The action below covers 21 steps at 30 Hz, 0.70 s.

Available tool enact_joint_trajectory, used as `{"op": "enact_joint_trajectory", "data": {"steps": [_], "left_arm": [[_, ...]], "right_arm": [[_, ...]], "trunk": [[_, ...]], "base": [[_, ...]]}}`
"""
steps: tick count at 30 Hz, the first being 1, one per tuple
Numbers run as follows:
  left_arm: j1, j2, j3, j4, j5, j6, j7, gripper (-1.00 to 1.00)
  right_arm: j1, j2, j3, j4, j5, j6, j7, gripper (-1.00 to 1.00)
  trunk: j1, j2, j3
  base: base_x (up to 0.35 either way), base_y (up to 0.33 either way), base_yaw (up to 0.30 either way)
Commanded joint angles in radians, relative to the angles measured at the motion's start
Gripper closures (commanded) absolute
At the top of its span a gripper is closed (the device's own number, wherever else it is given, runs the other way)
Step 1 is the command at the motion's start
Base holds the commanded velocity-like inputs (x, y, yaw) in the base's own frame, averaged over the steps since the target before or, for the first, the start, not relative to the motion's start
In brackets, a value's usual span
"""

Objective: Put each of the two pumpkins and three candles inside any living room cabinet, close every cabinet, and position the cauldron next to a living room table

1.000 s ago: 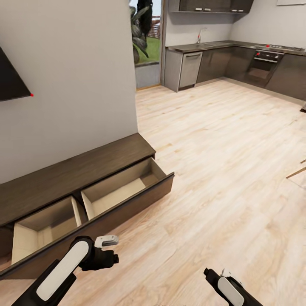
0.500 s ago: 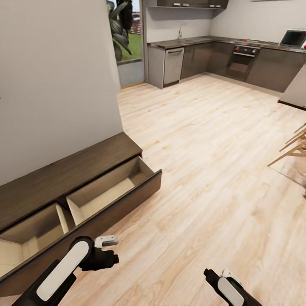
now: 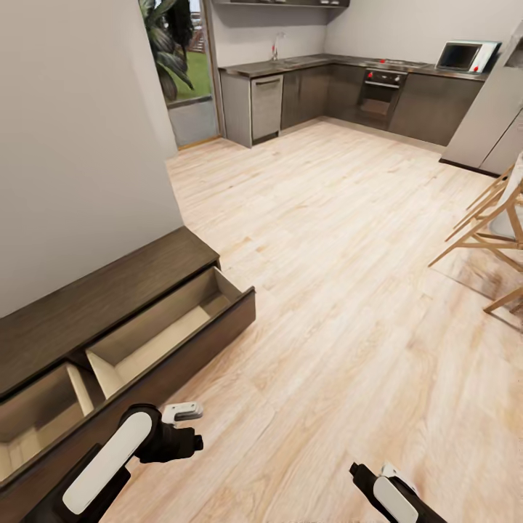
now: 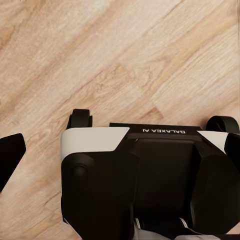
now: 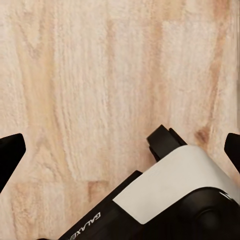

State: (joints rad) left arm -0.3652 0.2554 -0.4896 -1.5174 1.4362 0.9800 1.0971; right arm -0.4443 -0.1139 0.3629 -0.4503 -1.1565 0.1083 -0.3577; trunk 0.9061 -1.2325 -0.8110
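The long, low dark-brown cabinet (image 3: 94, 298) stands against the grey wall at the left of the head view. Its wide drawer (image 3: 174, 363) is pulled out over the floor, and the two pale compartments I can see into look empty. The pumpkins, the candles and the cauldron are out of view. My left gripper (image 3: 181, 437) hangs low in front of the drawer's front panel, open, holding nothing. My right gripper (image 3: 358, 471) is at the bottom right over bare floor; in the right wrist view its fingertips (image 5: 10, 155) stand far apart, open and empty.
Light wood floor (image 3: 327, 290) stretches ahead. A grey kitchen (image 3: 327, 87) with an oven and a microwave (image 3: 463, 55) lines the far wall. A fridge (image 3: 487, 120) and wooden chair legs (image 3: 479, 232) are at the right. A glass door with a plant (image 3: 174, 65) is beyond the wall.
The camera has swung to the right: the cabinet has slid left in the picture, and the fridge, microwave and chair legs have come into view. Both arms keep the same pose.
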Motion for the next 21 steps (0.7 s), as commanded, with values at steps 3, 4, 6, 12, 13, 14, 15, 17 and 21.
{"op": "enact_joint_trajectory", "data": {"steps": [3, 4, 6, 12, 13, 14, 15, 17, 21], "left_arm": [[-0.001, -0.001, -0.002, -0.001, 0.009, 0.002, 0.010, -1.00], [-0.001, -0.003, -0.002, -0.001, 0.009, 0.002, 0.010, -1.00], [-0.001, -0.005, -0.002, -0.001, 0.009, 0.002, 0.011, -1.00], [0.000, -0.011, -0.004, -0.001, 0.009, 0.002, 0.012, -1.00], [0.000, -0.012, -0.004, -0.001, 0.009, 0.002, 0.012, -1.00], [-0.001, -0.012, -0.004, -0.001, 0.009, 0.002, 0.012, -1.00], [-0.001, -0.013, -0.004, -0.001, 0.009, 0.002, 0.012, -1.00], [-0.001, -0.013, -0.004, -0.001, 0.009, 0.002, 0.012, -1.00], [-0.001, -0.013, -0.004, -0.001, 0.009, 0.002, 0.012, -1.00]], "right_arm": [[-0.001, -0.001, 0.007, -0.002, -0.003, 0.004, -0.007, -1.00], [-0.001, -0.001, 0.007, -0.002, -0.003, 0.004, -0.007, -1.00], [-0.001, -0.001, 0.007, -0.002, -0.003, 0.004, -0.007, -1.00], [-0.001, 0.000, 0.007, -0.002, -0.003, 0.004, -0.007, -1.00], [-0.001, -0.001, 0.007, -0.002, -0.003, 0.004, -0.007, -1.00], [-0.001, -0.001, 0.007, -0.002, -0.003, 0.004, -0.007, -1.00], [-0.001, -0.001, 0.007, -0.002, -0.003, 0.004, -0.007, -1.00], [-0.001, 0.000, 0.007, -0.002, -0.003, 0.004, -0.007, -1.00], [-0.001, -0.001, 0.007, -0.002, -0.003, 0.004, -0.007, -1.00]], "trunk": [[0.000, -0.001, -0.004], [0.000, -0.001, -0.005], [0.000, -0.001, -0.006], [0.000, -0.001, -0.012], [0.000, -0.001, -0.013], [0.000, -0.001, -0.014], [0.000, -0.001, -0.015], [0.000, -0.001, -0.017], [0.000, -0.001, -0.021]], "base": [[0.000, 0.000, -0.231], [0.000, 0.000, -0.231], [0.000, 0.000, -0.231], [0.000, 0.000, -0.231], [0.000, 0.000, -0.231], [0.000, 0.000, -0.232], [0.000, 0.000, -0.232], [0.000, 0.000, -0.232], [0.000, 0.000, -0.231]]}}
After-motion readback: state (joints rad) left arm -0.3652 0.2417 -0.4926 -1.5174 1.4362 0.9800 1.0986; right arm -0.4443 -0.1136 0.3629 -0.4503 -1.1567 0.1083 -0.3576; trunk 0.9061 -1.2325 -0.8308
